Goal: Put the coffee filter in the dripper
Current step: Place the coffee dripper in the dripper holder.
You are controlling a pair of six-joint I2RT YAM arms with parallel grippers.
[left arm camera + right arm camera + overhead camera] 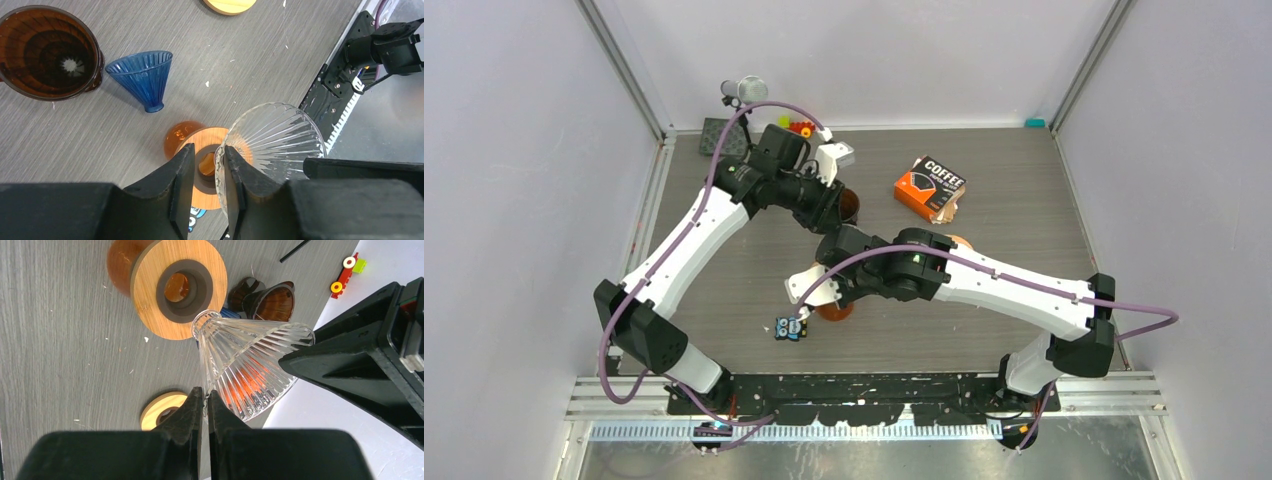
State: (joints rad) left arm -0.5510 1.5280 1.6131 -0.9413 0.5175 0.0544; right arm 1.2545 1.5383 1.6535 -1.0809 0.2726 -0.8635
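Right tool [205,397] pinches glass dripper [250,355]; left tool [208,165] straddles rim, spread, near wooden stand [145,307].

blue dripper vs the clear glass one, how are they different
The blue dripper is tinted blue; the clear glass dripper is colourless. The blue dripper lies on its side on the table, untouched; the clear glass dripper is held off it by the right tool. Both are ribbed cones.

Soft, even light throughout; glints on the glass dripper [272,140], shadows faint, focus sharp.
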